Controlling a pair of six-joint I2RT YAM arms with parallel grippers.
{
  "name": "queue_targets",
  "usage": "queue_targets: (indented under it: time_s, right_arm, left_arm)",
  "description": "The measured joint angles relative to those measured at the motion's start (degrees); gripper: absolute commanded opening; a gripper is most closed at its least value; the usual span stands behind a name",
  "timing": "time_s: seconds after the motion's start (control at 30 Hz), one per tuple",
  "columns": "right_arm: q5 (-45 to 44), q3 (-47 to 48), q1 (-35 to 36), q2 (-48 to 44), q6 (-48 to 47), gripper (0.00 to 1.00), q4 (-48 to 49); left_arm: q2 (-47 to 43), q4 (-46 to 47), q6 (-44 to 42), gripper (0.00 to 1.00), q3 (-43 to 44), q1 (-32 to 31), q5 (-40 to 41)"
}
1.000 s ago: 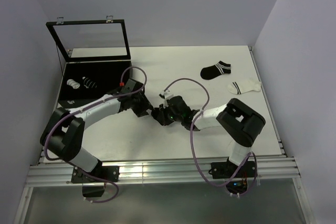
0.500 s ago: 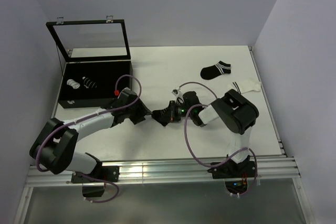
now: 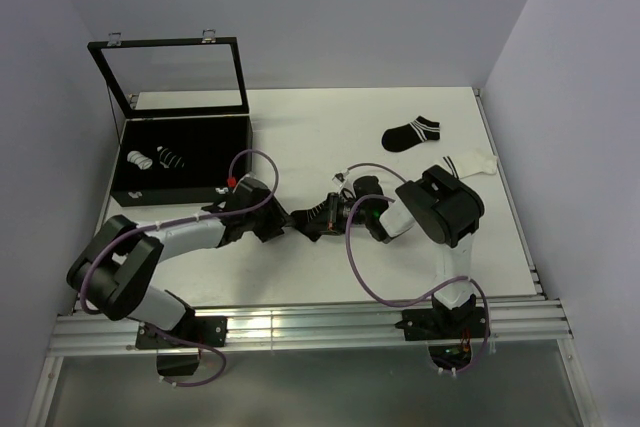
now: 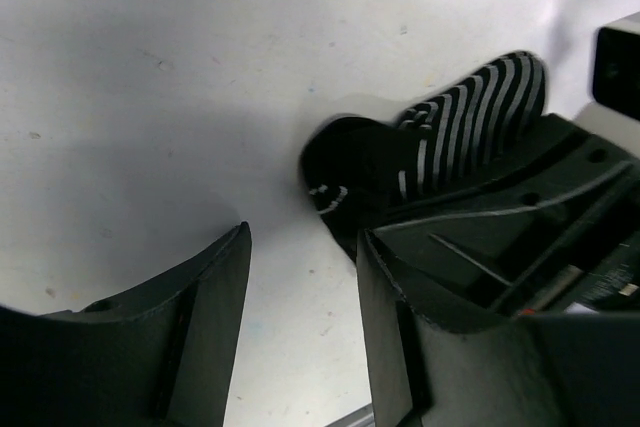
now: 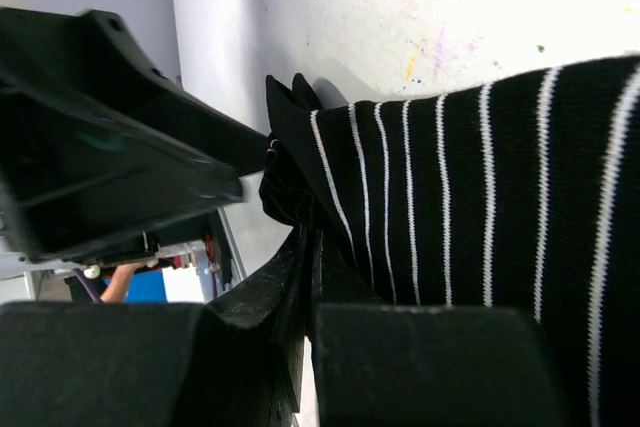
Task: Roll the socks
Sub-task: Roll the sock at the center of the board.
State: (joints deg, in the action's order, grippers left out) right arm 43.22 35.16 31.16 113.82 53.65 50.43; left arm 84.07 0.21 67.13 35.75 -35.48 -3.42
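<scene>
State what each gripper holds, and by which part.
Right gripper: shut on the sock, pinching its striped body. Left gripper: open, holding nothing.

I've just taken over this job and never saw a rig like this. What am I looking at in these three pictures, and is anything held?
Two robot arms, the left arm and the right arm, are bolted at a table's near edge. One picture looks down from behind them; the other two come from wrist cameras. In the right wrist view, the right end effector is shut on a black sock with thin white stripes. In the left wrist view, the left end effector stands open beside that sock. Farther back lie a flat black sock and a white sock, partly hidden by the right arm. The open black case holds a pale rolled sock and a dark rolled sock.
</scene>
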Motion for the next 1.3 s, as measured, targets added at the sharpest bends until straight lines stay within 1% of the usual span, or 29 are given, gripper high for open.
queue_targets:
  time_s: [0.13, 0.27, 0.33, 0.7, 0.73, 0.8, 0.83, 0.9, 0.93, 1.0, 1.03, 1.17, 1.3]
  right_arm:
    - [0.3, -0.2, -0.2, 0.3, 1.0, 0.0, 0.6]
    - [0.6, -0.3, -0.4, 0.6, 1.6, 0.0, 1.0]
    - [0.7, -0.3, -0.5, 0.6, 1.6, 0.0, 1.0]
    - [1.0, -0.1, -0.6, 0.6, 1.4, 0.0, 0.4]
    - [1.0, 0.0, -0.6, 0.6, 1.4, 0.0, 0.2]
    - [1.2, 0.4, -0.6, 0.5, 0.9, 0.04, -0.8]
    - [1.2, 0.6, -0.7, 0.4, 0.5, 0.06, -1.4]
    - [1.0, 0.9, -0.7, -0.4, -0.5, 0.14, -3.4]
    - [0.7, 1.2, -0.7, -1.2, -1.5, 0.2, -5.3]
    - [-0.7, 1.7, -0.7, -3.2, -3.7, 0.26, -9.5]
    - [-1.3, 2.1, -0.6, -4.5, -5.0, 0.3, -11.8]
    - [-7.5, 3.5, 0.2, -11.9, -11.6, 0.39, -23.8]
    - [-18.6, 5.4, 3.9, -21.0, -18.9, 0.41, -34.9]
  left_arm:
    - [2.1, 1.1, 0.0, 0.46, 0.1, -0.5, -0.4]
    - [2.8, 2.1, 0.0, 0.44, 0.1, -0.7, -0.4]
    - [3.2, 2.3, -0.1, 0.42, 0.4, -0.7, -0.4]
    - [9.1, 0.7, -0.7, 0.33, 6.2, -1.5, 0.3]
    - [9.6, 0.3, -0.7, 0.29, 6.8, -1.5, 0.3]
    - [10.5, -0.6, -0.7, 0.27, 8.0, -1.6, 0.3]
    - [11.0, -1.2, -0.7, 0.23, 8.6, -1.6, 0.3]
    - [11.6, -2.3, -0.6, 0.19, 9.5, -1.6, 0.2]
    - [12.0, -2.9, -0.6, 0.16, 10.0, -1.6, 0.2]
    - [12.7, -3.7, -0.6, 0.14, 11.1, -1.7, 0.2]
    - [13.1, -4.2, -0.6, 0.13, 11.6, -1.7, 0.2]
    - [13.8, -5.7, -0.6, 0.1, 13.0, -1.9, 0.3]
    - [13.8, -6.8, -0.5, 0.09, 13.5, -2.0, 0.7]
